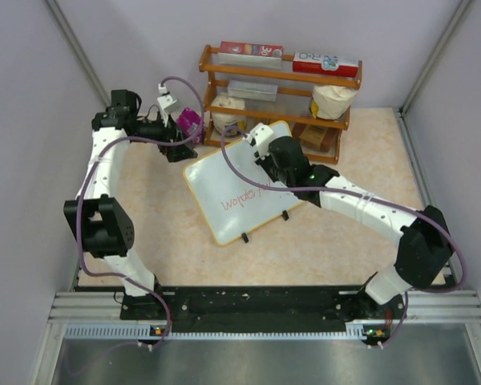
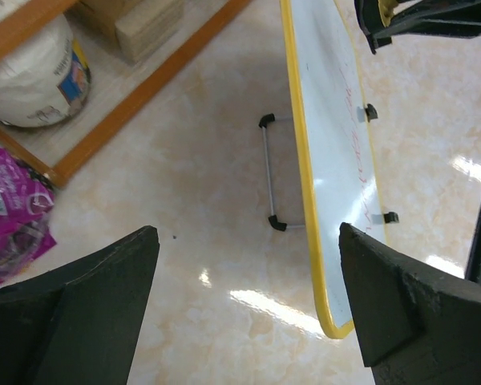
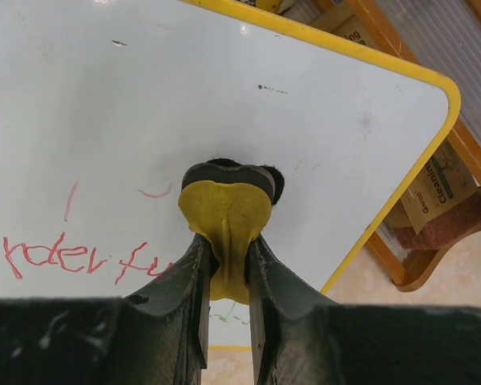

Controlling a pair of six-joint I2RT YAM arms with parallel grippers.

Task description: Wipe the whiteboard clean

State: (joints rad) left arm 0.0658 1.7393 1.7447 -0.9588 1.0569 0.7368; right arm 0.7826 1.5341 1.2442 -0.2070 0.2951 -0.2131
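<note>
one whiteboard [image 1: 224,180] on beige marbled tabletop [image 1: 184,257], lilac walls [image 1: 16,160]

Red handwriting [image 3: 60,255] on whiteboard [image 3: 248,104], lower left of right-wrist frame: reads roughly "onderfu", cut off by the gripper. Tan pack [image 3: 442,188] at right edge: rotated word, probably "Cleaning".

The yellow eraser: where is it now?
Right wrist view: the yellow eraser is pinched in the right gripper, against the yellow-framed white whiteboard, above the red writing.
</note>
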